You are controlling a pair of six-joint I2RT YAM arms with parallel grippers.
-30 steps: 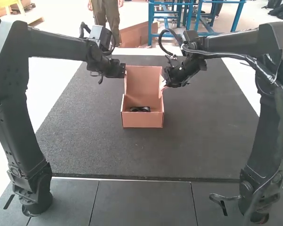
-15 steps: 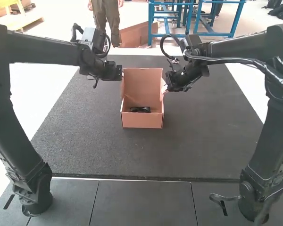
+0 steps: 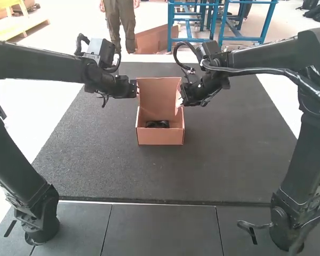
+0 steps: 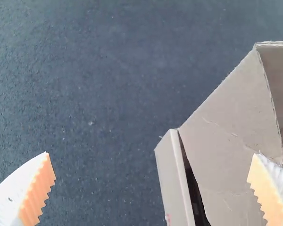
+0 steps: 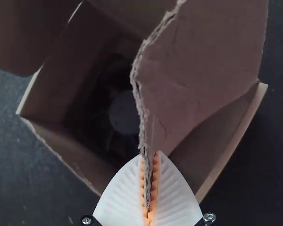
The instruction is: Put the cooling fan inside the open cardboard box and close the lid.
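**A:** High view first: the cardboard box (image 3: 160, 136) sits mid-frame on the dark mat (image 3: 96, 149), with its lid (image 3: 159, 89) standing up at the back. The cooling fan (image 3: 159, 124) is already down inside, lying on the bottom.

**B:** And the arms?

**A:** The left gripper (image 3: 132, 88) comes in from the left of the frame and hangs just beside the lid's left edge. The right gripper (image 3: 182, 99) comes in from the right and is on the lid's right edge, upper centre of the frame.

**B:** What about the left wrist view?

**A:** Its jaws are spread wide, orange pads (image 4: 35, 193) facing in, nothing pinched. A cardboard corner of the lid pokes in between them, closer to one finger, with mat behind.

**B:** Right wrist?

**A:** That one's jaws are clamped on the ragged edge of the lid (image 5: 203, 70), white ribbed fingers (image 5: 127, 197) pressed together on it. Past them the box is open, and the fan is a dark round shape inside.
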